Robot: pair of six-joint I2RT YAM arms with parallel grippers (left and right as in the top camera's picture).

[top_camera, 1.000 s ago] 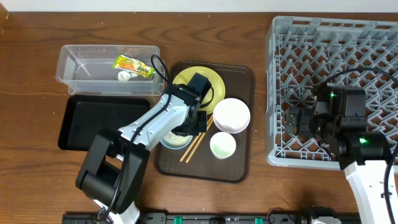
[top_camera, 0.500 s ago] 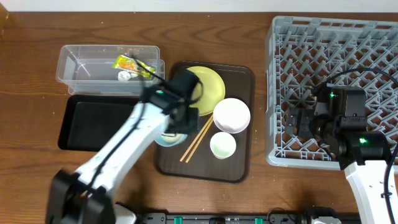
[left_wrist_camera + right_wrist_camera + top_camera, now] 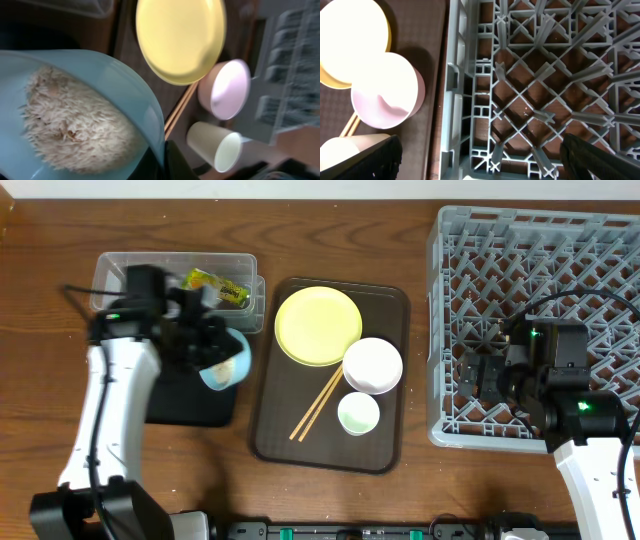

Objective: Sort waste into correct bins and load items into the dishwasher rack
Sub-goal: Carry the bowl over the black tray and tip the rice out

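My left gripper (image 3: 212,348) is shut on the rim of the light blue bowl (image 3: 226,366) and holds it tilted over the right end of the black tray (image 3: 188,402). The left wrist view shows a mound of white rice (image 3: 75,120) in the bowl (image 3: 142,100). The yellow-green wrapper (image 3: 216,286) lies in the clear tub (image 3: 150,280); the white scrap is partly hidden. The yellow plate (image 3: 318,326), white bowl (image 3: 372,365), pale green cup (image 3: 358,413) and chopsticks (image 3: 318,402) sit on the brown tray (image 3: 385,445). My right gripper (image 3: 485,165) is open and empty over the grey rack (image 3: 540,300), at its left edge.
The brown serving tray lies between the bins and the rack. The clear tub stands behind the black tray at the left. The rack's upright pegs (image 3: 540,115) rise under my right gripper. Bare wooden table (image 3: 420,490) runs along the front.
My left gripper has lifted the blue bowl off the brown tray and carried it left, over the black tray. The right arm has not moved.
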